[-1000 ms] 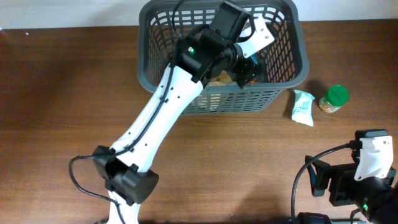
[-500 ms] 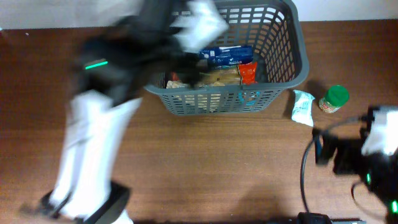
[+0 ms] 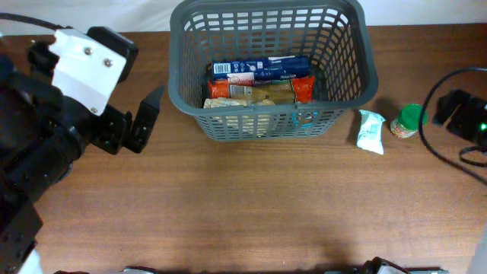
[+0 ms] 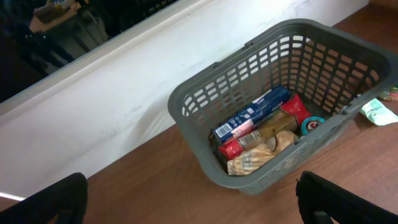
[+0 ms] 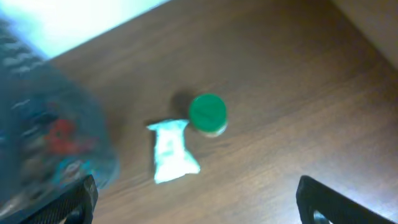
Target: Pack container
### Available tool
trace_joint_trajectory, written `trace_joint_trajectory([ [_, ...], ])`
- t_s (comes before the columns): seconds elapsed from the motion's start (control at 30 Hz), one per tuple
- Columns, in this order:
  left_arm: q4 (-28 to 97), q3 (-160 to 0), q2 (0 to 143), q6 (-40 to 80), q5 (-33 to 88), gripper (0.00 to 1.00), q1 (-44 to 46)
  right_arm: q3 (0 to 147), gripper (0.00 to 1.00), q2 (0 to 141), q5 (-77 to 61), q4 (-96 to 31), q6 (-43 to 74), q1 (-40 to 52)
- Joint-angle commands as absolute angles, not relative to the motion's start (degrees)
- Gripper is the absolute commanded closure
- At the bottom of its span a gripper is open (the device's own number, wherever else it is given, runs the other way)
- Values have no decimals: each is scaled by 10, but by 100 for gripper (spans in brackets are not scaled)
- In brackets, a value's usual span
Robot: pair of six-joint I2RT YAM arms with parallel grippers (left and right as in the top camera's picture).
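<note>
The dark grey basket stands at the table's far middle. It holds a blue packet, a red-ended packet and tan packets. It also shows in the left wrist view and, blurred, in the right wrist view. My left gripper is open and empty, left of the basket and above the table. My right gripper is open and empty, high above the table. It hangs near a white-green packet and a green-lidded jar.
The white-green packet and the jar lie on the table just right of the basket. A white wall runs behind the table's far edge. A black cable loops at the right edge.
My left arm has pulled out of the basket and swung to the left of it. My right arm has moved from the front right corner to the right edge by the jar.
</note>
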State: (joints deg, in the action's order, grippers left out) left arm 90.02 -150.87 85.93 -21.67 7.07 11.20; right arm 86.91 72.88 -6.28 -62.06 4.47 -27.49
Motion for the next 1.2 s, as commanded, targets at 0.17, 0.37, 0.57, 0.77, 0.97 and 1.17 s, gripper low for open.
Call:
trace_joint_trajectory([
  [0.17, 967, -1508, 855, -210, 77, 1, 109, 642, 1, 810, -53, -349, 48, -285],
  [0.37, 966, -1508, 855, -210, 77, 1, 109, 615, 1, 935, -8, -228, 32, -285],
  [0.57, 966, -1508, 855, -210, 77, 1, 109, 615, 1, 1013, -69, -196, 4, -279],
  [0.77, 966, -1508, 855, -210, 77, 1, 109, 621, 1, 971, -75, -195, 5, -262],
  [0.97, 966, -1508, 855, -210, 77, 1, 109, 631, 1, 949, -75, -196, 5, -263],
  [1.17, 967, -1508, 855, -210, 77, 1, 109, 630, 1, 952, -86, -204, -8, -238],
])
